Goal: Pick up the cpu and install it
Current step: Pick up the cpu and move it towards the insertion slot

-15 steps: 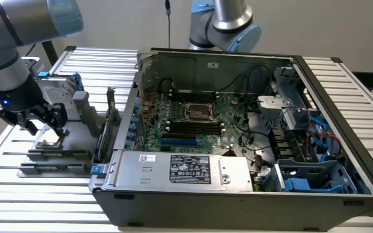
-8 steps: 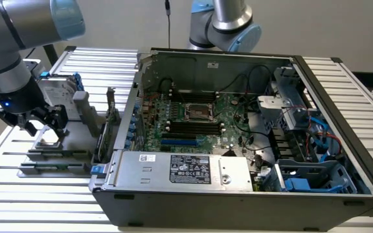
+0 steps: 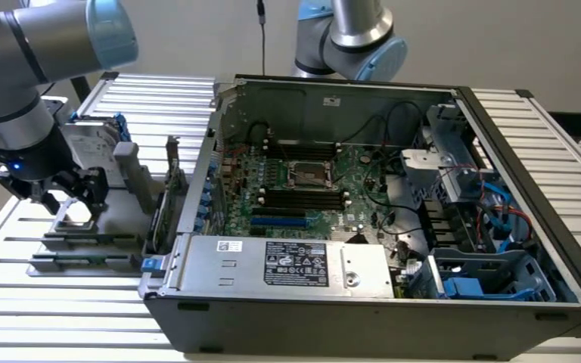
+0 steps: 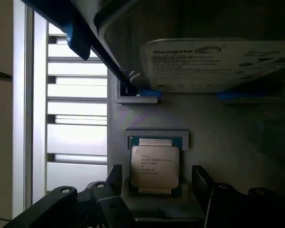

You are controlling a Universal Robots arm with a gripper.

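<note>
"Seagate" on the hard drive (image 4: 213, 64)

The gripper (image 3: 73, 201) hangs with its fingers spread just above a grey holder (image 3: 81, 227) on the slatted desk (image 3: 69, 318), at the exterior view's left of the open computer case (image 3: 371, 318). Inside the case, the motherboard (image 3: 301, 212) lies flat, its square socket (image 3: 311, 175) near the middle.

The cpu (image 4: 155, 166) lies in a recessed holder (image 4: 156, 134).
</note>
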